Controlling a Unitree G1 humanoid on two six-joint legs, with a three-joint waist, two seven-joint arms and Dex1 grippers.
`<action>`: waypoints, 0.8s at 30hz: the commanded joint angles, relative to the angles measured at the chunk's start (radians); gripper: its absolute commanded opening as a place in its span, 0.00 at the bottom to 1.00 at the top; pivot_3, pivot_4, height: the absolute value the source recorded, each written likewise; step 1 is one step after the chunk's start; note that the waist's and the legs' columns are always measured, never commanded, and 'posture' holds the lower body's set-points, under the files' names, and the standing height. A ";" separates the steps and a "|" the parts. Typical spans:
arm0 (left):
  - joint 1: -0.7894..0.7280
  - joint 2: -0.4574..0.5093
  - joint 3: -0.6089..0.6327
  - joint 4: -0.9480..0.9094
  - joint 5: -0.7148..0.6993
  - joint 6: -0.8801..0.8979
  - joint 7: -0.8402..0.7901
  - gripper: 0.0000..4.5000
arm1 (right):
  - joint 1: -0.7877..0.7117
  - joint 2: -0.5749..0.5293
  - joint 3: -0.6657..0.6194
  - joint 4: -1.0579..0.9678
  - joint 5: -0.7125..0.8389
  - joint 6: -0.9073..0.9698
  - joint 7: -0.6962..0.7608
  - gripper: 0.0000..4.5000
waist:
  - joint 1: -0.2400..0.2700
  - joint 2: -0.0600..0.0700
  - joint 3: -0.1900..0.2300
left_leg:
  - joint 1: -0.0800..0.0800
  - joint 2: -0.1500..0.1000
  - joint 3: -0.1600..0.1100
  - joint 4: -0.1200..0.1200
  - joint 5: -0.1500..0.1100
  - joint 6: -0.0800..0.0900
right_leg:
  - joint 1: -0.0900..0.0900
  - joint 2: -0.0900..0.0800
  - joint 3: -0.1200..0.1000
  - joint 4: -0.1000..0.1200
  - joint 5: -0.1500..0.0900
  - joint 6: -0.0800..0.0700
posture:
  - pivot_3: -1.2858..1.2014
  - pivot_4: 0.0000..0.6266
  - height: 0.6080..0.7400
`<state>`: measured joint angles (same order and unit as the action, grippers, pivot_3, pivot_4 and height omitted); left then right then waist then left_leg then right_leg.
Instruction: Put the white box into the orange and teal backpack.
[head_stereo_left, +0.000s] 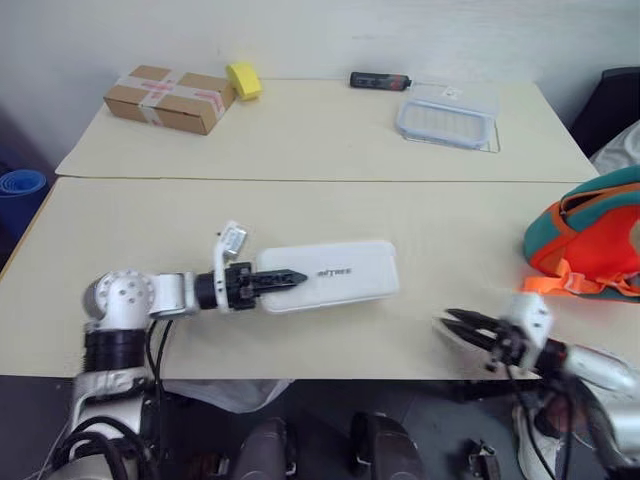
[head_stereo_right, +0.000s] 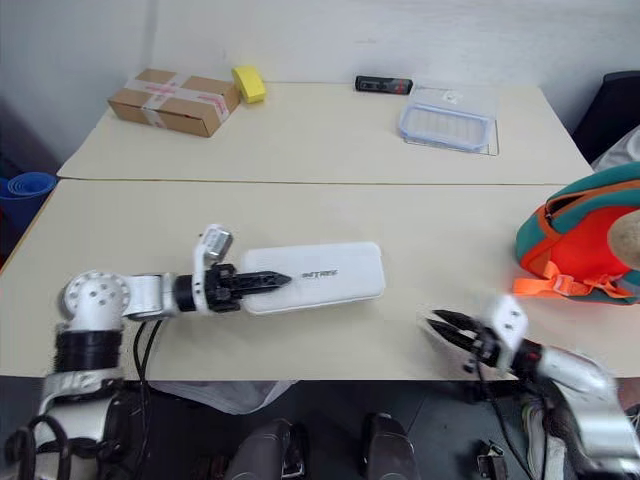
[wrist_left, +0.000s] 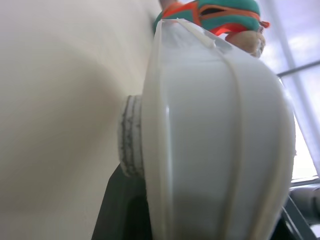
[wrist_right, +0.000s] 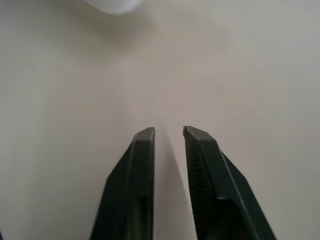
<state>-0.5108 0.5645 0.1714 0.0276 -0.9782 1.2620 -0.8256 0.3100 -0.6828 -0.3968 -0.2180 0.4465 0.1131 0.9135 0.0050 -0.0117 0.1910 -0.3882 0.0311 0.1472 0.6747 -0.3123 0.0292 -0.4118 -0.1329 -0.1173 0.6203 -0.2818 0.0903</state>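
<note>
Two claws over the near table, left one clamped on the white box.

Left claw (head_stereo_left: 285, 279) reaches in from the left, fingers closed over the near end of the white box (head_stereo_left: 335, 274); the left wrist view shows a round pad pressed flat against the box's side. Box is held up lengthwise over the middle of the near table (head_stereo_left: 250, 215), dark lettering up. Right claw (head_stereo_left: 453, 322) hangs at the table's front edge, right of the box and apart from it, fingers a narrow gap apart, nothing between them. Orange and teal backpack (head_stereo_left: 590, 240) sits at the table's right edge, well apart from the box. Far table: taped cardboard box (head_stereo_left: 168, 98), yellow block (head_stereo_left: 243, 80), black marker (head_stereo_left: 378, 80), clear lidded container (head_stereo_left: 447, 115).
</note>
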 joint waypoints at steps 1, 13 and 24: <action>0.046 0.036 -0.062 -0.117 0.106 -0.314 -0.256 0.27 | 0.166 0.044 -0.253 -0.092 0.060 0.007 -0.060 0.51 | 0.009 0.000 0.000 | 0.000 0.000 0.000 -0.001 0.000 0.000 | 0.000 0.000 0.000 -0.001 0.000 0.000 | 0.52 0.24 1.00; 0.039 0.036 -0.091 -0.192 0.141 -0.433 -0.316 0.27 | 0.208 0.006 -0.663 0.267 0.129 -0.085 -0.150 0.99 | -0.013 0.001 0.000 | 0.004 -0.001 0.004 -0.008 0.002 0.006 | 0.001 0.000 0.005 -0.004 0.001 0.001 | 0.52 0.24 1.00; 0.032 0.102 -0.100 -0.155 0.103 -0.338 -0.349 0.27 | -0.292 -0.282 -0.362 0.766 0.036 -0.064 -0.008 0.99 | -0.029 0.001 0.000 | 0.007 -0.001 0.002 -0.009 0.003 0.007 | 0.001 0.001 0.006 -0.002 0.000 -0.001 | 0.52 0.24 1.00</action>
<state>-0.4632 0.6531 0.0547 -0.1198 -0.8380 0.9089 -1.1442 0.0476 -0.9392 -0.7785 0.5187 0.4821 0.0627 0.8712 -0.0243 -0.0110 0.1908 -0.3812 0.0298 0.1494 0.6656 -0.3088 0.0364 -0.4105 -0.1315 -0.1112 0.6183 -0.2820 0.0898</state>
